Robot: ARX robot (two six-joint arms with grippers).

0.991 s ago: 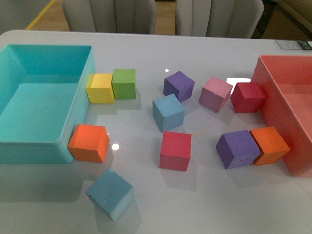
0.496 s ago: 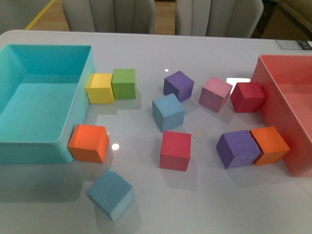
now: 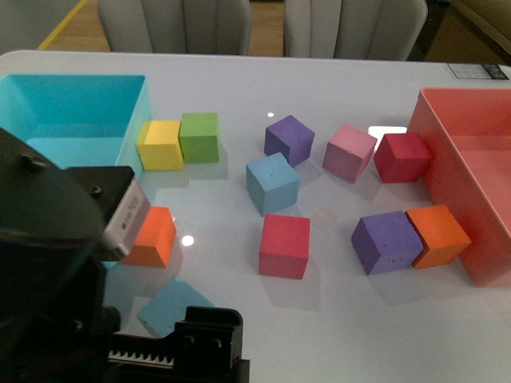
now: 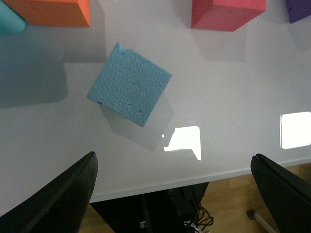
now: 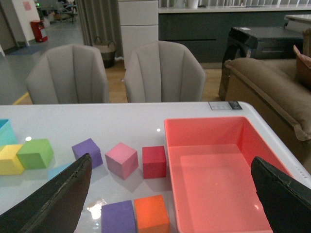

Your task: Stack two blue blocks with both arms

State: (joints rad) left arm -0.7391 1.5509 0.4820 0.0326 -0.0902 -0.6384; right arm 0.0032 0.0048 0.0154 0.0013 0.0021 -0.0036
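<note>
One blue block [image 3: 273, 183] sits near the table's middle. The other blue block [image 3: 169, 306] lies turned near the front edge, partly hidden by my left arm. In the left wrist view this block [image 4: 129, 83] lies ahead of my open, empty left gripper [image 4: 174, 160], which hovers over the table's front edge. In the front view the left gripper [image 3: 182, 351] shows as a large black body at the lower left, with a toothed part at the bottom. My right gripper [image 5: 170, 162] is open and empty, high above the table near the pink bin [image 5: 218, 165]. A sliver of blue block [image 5: 59, 170] shows beside its finger.
A turquoise bin [image 3: 80, 100] stands at the left and a pink bin [image 3: 471, 167] at the right. Yellow [image 3: 160, 145], green [image 3: 200, 137], orange [image 3: 156, 238], red [image 3: 284, 246], purple [image 3: 289, 140], pink [image 3: 350, 153], dark red [image 3: 403, 157], purple [image 3: 387, 243] and orange [image 3: 437, 235] cubes are scattered about.
My left arm has come into the front view at the lower left. It now covers part of the near blue block and the turquoise bin. No block has moved.
</note>
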